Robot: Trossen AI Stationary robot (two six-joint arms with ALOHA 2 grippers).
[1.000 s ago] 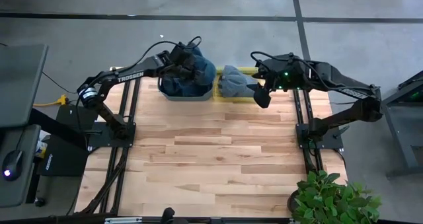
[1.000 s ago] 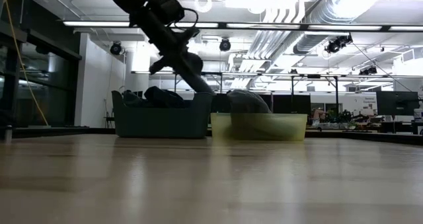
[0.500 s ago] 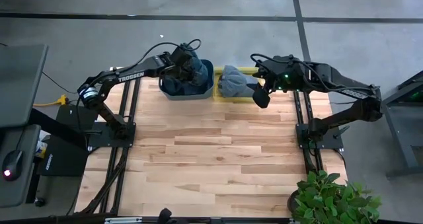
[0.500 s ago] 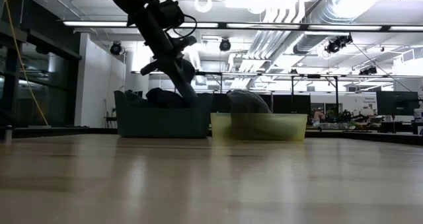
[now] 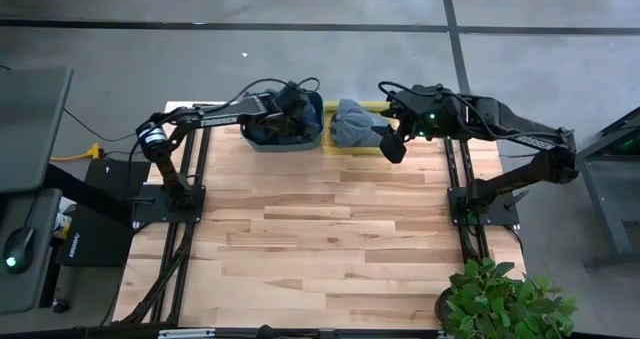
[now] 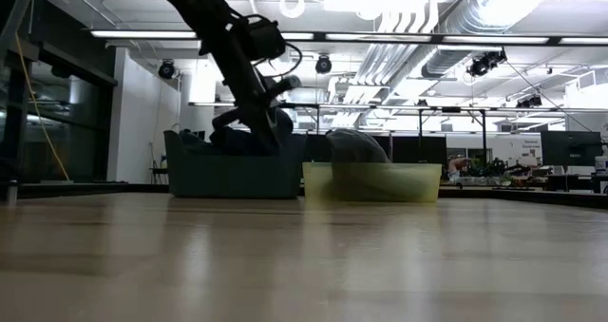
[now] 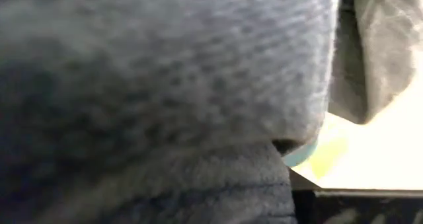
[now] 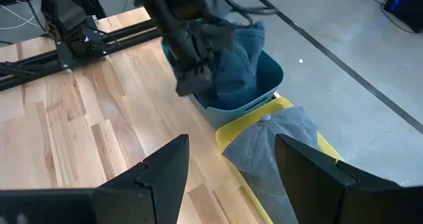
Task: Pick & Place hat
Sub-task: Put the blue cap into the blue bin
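Jaws of right gripper (image 8: 228,178) wide apart, empty, near yellow bin (image 8: 228,139); left gripper's (image 5: 293,119) state unclear, buried among blue hats (image 8: 231,75).

An industrial lab or workshop was suggested by exposed ceiling ducts (image 6: 418,23), strip lights (image 6: 142,33), a concrete floor (image 5: 330,1) and, apparently, distant workstation monitors (image 6: 560,147).

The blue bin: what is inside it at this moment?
Dark blue hats fill the blue bin, and the left gripper reaches down into them. The bin's bottom and the left fingers are covered by fabric.
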